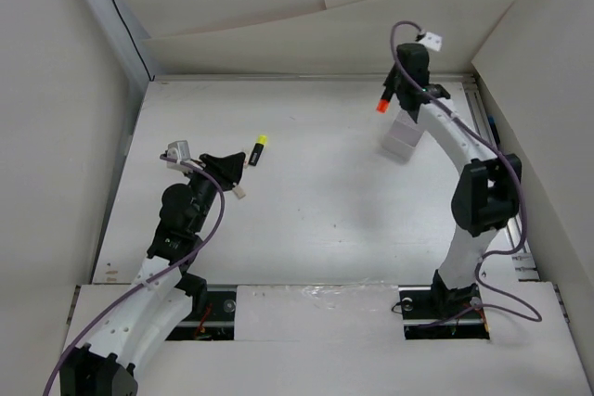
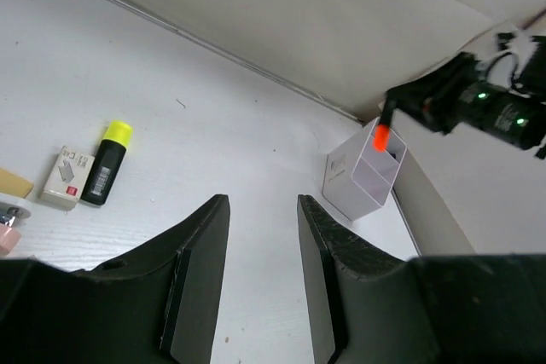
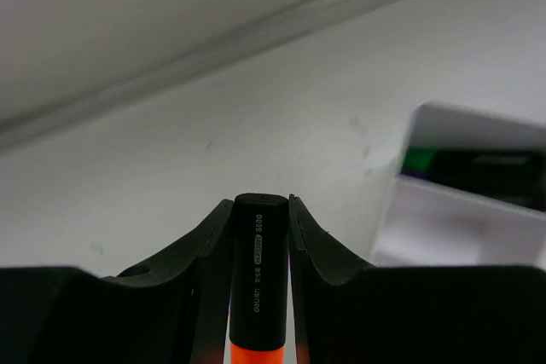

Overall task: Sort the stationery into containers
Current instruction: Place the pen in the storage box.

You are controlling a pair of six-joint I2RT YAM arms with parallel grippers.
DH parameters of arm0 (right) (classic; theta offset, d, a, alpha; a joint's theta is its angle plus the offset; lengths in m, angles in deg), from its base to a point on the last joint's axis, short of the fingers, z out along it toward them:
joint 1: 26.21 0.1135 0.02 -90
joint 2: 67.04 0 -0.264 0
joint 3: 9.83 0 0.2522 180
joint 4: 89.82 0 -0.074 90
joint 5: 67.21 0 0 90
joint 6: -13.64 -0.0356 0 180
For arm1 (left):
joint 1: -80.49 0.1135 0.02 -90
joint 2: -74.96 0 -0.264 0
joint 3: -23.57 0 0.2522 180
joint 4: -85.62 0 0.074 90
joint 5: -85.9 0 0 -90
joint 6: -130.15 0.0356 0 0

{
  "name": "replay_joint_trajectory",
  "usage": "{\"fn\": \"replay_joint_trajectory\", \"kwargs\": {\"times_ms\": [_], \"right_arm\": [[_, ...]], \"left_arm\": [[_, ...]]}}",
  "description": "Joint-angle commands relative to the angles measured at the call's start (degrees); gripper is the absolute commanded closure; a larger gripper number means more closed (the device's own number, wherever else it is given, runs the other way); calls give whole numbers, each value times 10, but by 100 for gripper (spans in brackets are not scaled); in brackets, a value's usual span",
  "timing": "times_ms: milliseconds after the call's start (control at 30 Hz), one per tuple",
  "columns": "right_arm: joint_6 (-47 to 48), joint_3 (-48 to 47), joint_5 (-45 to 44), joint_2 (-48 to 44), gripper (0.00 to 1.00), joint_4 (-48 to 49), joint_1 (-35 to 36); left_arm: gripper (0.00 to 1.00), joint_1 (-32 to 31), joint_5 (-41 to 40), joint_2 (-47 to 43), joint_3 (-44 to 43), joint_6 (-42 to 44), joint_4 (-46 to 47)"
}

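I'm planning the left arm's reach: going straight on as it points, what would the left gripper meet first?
Probably bare table, then the back wall; depth is unclear. The yellow-capped marker lies left of that line, the tray right.

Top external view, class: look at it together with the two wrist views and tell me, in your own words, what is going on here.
The robot is sorting highlighters into a divided tray. The right gripper is shut on a black highlighter with an orange cap, holding it close to the tray at the far right. The left gripper is open and empty, facing a yellow-capped highlighter that lies on the table beside a small white block.
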Motion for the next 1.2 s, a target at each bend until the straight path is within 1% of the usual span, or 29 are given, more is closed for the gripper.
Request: {"fn": "replay_joint_trajectory", "kwargs": {"times_ms": [0,33,100,167,200,300,433,500,567,600,633,700,733,833,967,1167], "right_arm": [[-10,5,-108,-17,100,79,-39],[-16,-4,-123,-11,100,89,-49],[-16,-32,-181,1,100,101,-70],[8,-46,-209,14,100,122,-77],[21,-46,-241,14,100,139,-82],[72,-46,-292,33,100,187,-82],[129,-46,-338,52,100,254,-82],[160,-40,-353,61,100,286,-82],[189,-35,-366,70,100,319,-87],[222,-26,-373,77,100,338,-87],[238,-21,-379,83,100,379,-81],[269,-5,-385,88,100,416,-81],[300,1,-394,97,100,453,-75],[350,1,-407,120,100,503,-69],[374,15,-413,133,100,542,-56],[396,15,-419,150,100,571,-51]], "left_arm": [[66,1,19,6,-17,-4,39],[66,1,19,6,-17,-4,46],[66,1,13,6,-12,-4,46],[66,1,13,11,-12,-4,40],[66,1,13,11,-18,-4,39],[66,1,13,11,-18,-4,45],[66,1,13,11,-19,-4,39],[66,1,24,17,-19,-4,39],[66,1,18,17,-13,-4,46],[66,1,18,17,-12,-4,46],[66,1,18,23,-12,-4,46],[66,1,18,29,-19,-4,46],[66,1,26,29,-19,-4,46],[66,1,21,29,-19,-4,46],[66,1,22,29,-19,-4,46],[66,1,17,29,-19,-4,46]]}}
